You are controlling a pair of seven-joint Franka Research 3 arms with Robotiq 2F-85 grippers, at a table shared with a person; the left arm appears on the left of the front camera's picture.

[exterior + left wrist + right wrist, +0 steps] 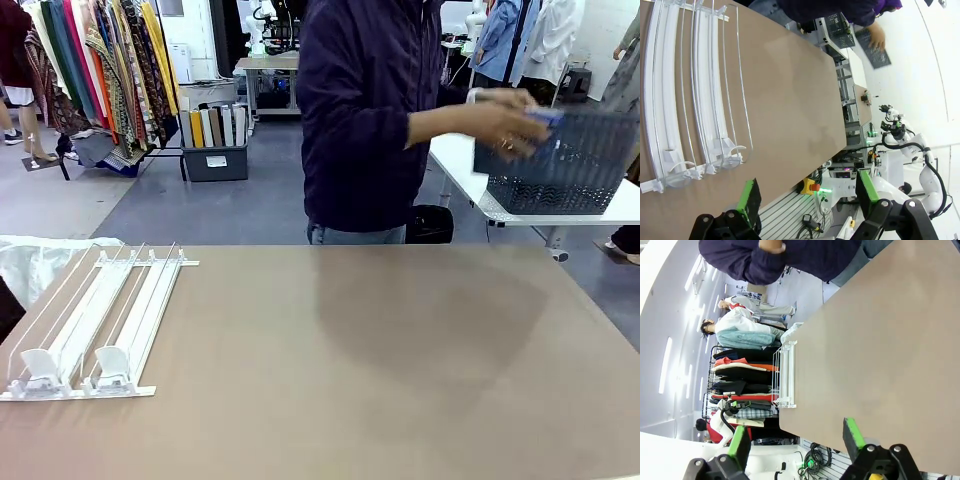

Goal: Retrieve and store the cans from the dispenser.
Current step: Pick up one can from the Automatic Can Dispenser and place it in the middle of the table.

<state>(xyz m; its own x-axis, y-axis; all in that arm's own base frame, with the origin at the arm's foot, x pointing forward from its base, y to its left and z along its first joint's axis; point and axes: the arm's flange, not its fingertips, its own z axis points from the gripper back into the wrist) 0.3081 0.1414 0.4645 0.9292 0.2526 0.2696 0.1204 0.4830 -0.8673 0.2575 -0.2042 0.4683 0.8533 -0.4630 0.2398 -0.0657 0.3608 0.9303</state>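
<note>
**Dispenser stands bare, cans over at the side table**

Nearest us, the left end effector (pixel 807 197) hangs above the tabletop's near edge, green pads spread wide, nothing between them. The right end effector (pixel 795 437) matches it: fingers well apart, holding nothing, poised off its own near edge.

On to the tabletop (pixel 400 370): the dispenser (pixel 95 320) lies along the left side, its white lanes running toward the far left, both pusher blocks (pixel 75 365) sitting at the near end. No can stands in any lane.

Beyond the far edge, the person's hands (pixel 515 120) are at a grey-blue basket (pixel 565 165) on a side table, gripping something blue, which may be one of the cans (pixel 543 116); too small to be sure.

My read: the arms wait for stock. To do this well, hold both end effectors clear until the person's hands leave the lanes, then take each can at the near end, squarely around its body.

The left wrist view shows the lane rails and pushers close up; the front view alone shows the blue item in the hands.
</note>
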